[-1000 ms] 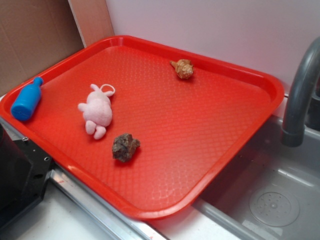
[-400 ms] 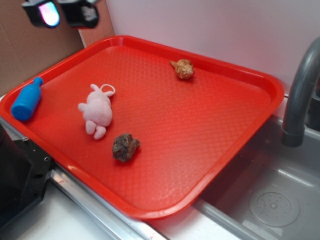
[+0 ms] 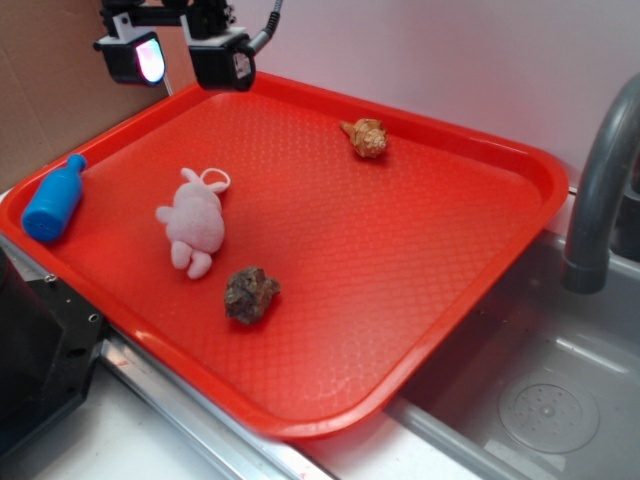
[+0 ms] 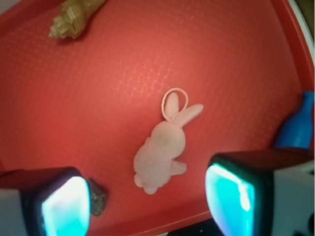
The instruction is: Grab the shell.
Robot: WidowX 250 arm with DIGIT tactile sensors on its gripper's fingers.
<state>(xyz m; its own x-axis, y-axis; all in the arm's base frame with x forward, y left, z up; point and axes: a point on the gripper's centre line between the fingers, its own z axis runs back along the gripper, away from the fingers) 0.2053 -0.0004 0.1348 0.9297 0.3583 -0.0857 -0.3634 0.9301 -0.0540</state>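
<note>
The small tan-orange shell lies on the far part of the red tray; the wrist view has the shell at its top left edge. My gripper hangs high over the tray's far left corner, well left of the shell. It is open, its two glowing pads wide apart with nothing between them.
A pink plush rabbit lies on the tray's left part, and a dark lumpy rock sits in front of it. A blue toy bottle rests on the tray's left rim. A grey faucet and sink are on the right.
The gripper was out of view a second ago. It has come in at the top left and dropped lower and to the right. The objects on the tray have not moved.
</note>
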